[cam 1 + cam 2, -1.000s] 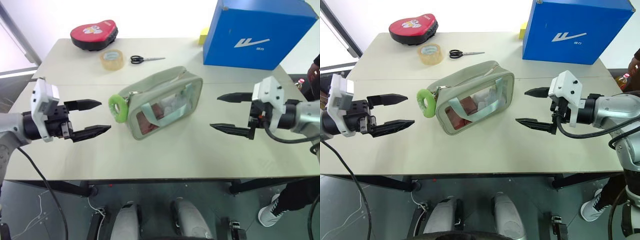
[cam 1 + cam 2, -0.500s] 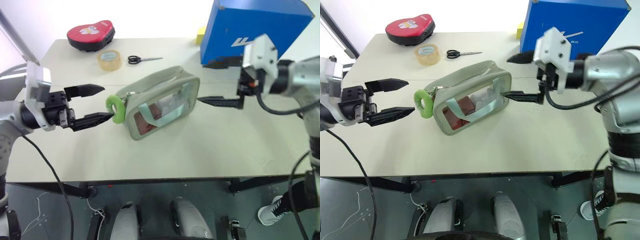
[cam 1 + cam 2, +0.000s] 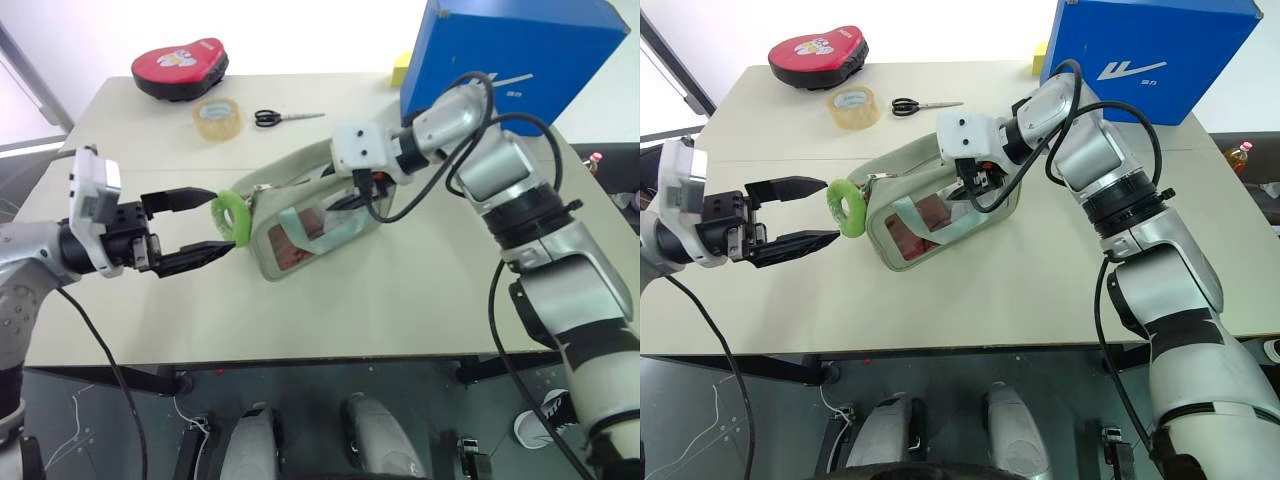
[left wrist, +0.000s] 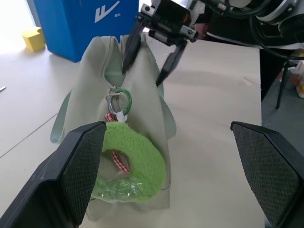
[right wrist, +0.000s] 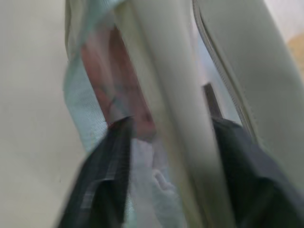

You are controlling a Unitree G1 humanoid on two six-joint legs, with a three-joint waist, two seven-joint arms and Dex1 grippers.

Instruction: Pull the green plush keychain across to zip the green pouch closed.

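Observation:
The green pouch (image 3: 310, 215) lies mid-table with its clear window facing me and red contents showing. Its zipper stands open along the top. The green plush keychain (image 4: 142, 166), a fuzzy lime ring, hangs from the zipper pull at the pouch's left end. My left gripper (image 3: 830, 210) is open and level, its fingertips on either side of the ring without pinching it. My right gripper (image 4: 142, 76) reaches down over the pouch's top, one finger inside the opening and one outside, closing on the pouch's upper rim (image 5: 166, 123).
At the back of the table (image 3: 420, 300) are a red flat case (image 3: 180, 68), a clear tape roll (image 3: 222, 118) and scissors (image 3: 290, 118). A big blue box (image 3: 510, 60) with a yellow block (image 3: 405, 70) beside it stands back right.
My right arm has swung left from beyond the pouch's right end onto its top, and its jaws are closing on the rim. The left gripper has stayed open by the keychain.

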